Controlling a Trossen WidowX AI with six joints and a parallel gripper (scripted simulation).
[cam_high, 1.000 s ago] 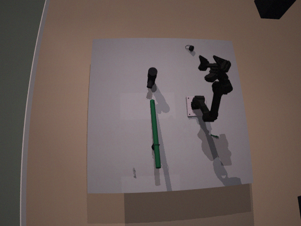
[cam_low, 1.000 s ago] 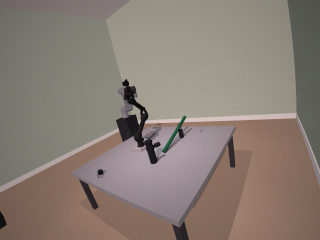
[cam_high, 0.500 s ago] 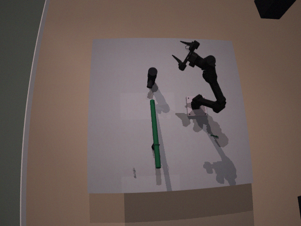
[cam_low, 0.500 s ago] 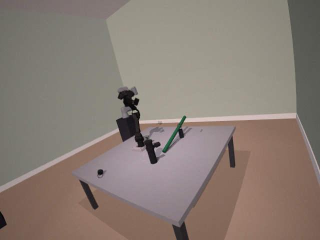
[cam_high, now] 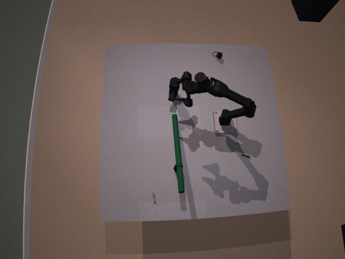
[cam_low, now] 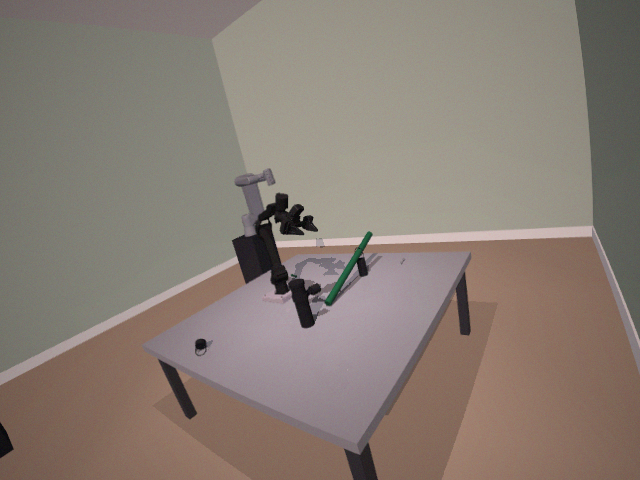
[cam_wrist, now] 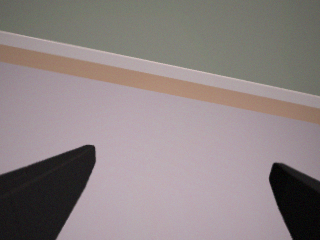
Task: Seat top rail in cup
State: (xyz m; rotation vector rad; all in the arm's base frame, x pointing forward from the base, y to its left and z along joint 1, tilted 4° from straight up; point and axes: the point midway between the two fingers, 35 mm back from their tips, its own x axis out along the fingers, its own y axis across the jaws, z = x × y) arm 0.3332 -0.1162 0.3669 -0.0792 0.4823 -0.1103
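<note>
The green rail (cam_high: 177,144) (cam_low: 346,273) passes through the loop on the short post (cam_low: 362,266). It slopes, its far end high and its near end low, short of the big black post (cam_high: 174,81) (cam_low: 302,305). The rail-end cup (cam_low: 314,288) sticks out near the post's top, apart from the rail; its mouth cannot be made out, and the brace band is not distinct. My gripper (cam_high: 177,89) (cam_low: 310,230) (cam_wrist: 181,162) is open and empty, fingers wide apart. It is raised above the table and clear of the rail; from above it overlaps the post.
A small black cap with a wire ring (cam_high: 219,55) (cam_low: 200,344) lies on the table. A small green piece (cam_high: 245,155) (cam_low: 293,275) lies past the arm's base plate (cam_low: 268,298). A thin grey piece (cam_high: 153,197) (cam_low: 402,260) lies beyond the short post. A grey arm (cam_low: 252,198) stands behind.
</note>
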